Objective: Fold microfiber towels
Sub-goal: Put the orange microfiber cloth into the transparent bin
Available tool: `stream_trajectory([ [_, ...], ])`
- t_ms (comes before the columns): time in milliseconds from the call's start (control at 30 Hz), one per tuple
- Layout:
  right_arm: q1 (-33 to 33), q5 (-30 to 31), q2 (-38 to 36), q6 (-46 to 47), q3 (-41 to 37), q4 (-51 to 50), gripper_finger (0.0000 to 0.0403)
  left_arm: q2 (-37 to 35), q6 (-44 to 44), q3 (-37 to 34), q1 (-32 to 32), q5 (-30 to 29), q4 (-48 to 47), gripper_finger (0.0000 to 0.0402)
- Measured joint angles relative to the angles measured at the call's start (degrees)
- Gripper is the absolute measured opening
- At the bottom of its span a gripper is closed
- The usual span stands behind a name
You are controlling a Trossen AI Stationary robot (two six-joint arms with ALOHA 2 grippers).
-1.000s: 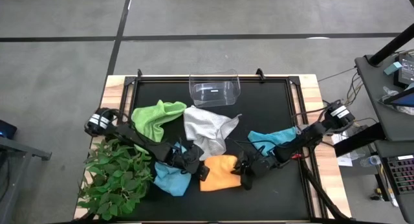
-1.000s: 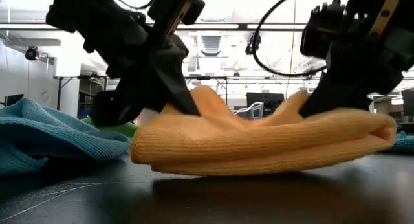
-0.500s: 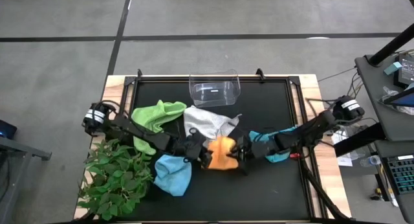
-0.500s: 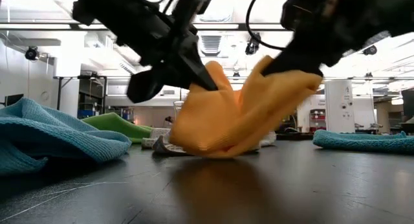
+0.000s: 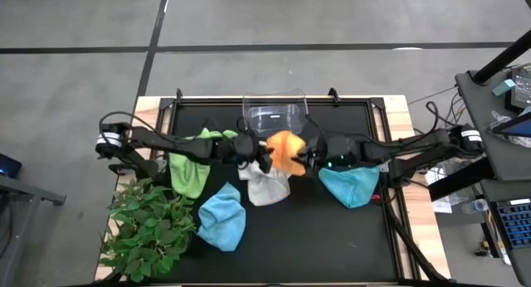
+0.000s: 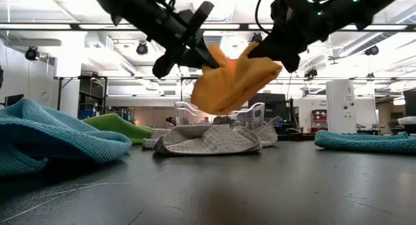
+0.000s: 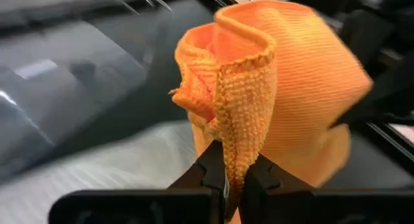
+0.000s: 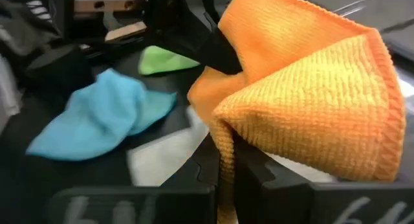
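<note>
The black table (image 5: 332,229) sits on a grey floor; the low view shows a big bright room behind it. Both grippers — left gripper (image 5: 264,160) and right gripper (image 5: 305,158) — pinch the yellow-orange towel (image 5: 285,149) tight, up in the air above the pale grey-white towel (image 6: 208,139). Only the top view shows the leafy plant (image 5: 145,225).

- Bright ceiling lights (image 6: 224,43) glare behind the orange towel (image 6: 234,79).
- The black table (image 6: 260,186) below it reflects softly.
- Wrist views blur around the towel.
</note>
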Motion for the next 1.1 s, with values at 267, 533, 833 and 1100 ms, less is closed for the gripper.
stream_trajectory([
  [267, -8.4, -0.3, 3.3, -11.9, 10.0, -8.4, 0.0013, -0.3, 5.1, 1.3, 7.4, 0.1, 0.0, 0.0001],
  [533, -15.6, -0.8, 9.1, -19.8, 17.9, -12.8, 0.0013, -0.3, 13.3, 5.1, 13.0, 0.2, 0.2, 0.0001],
  [833, -23.0, -4.8, 17.6, -22.9, 25.1, -14.8, 0.0013, -0.3, 19.4, 6.4, 20.5, 1.1, -0.2, 0.0001],
  [1100, -28.6, -9.3, 24.8, -22.9, 33.9, -24.8, 0.0013, 1.2, 17.7, 6.3, 24.7, 5.1, -1.1, 0.0001],
])
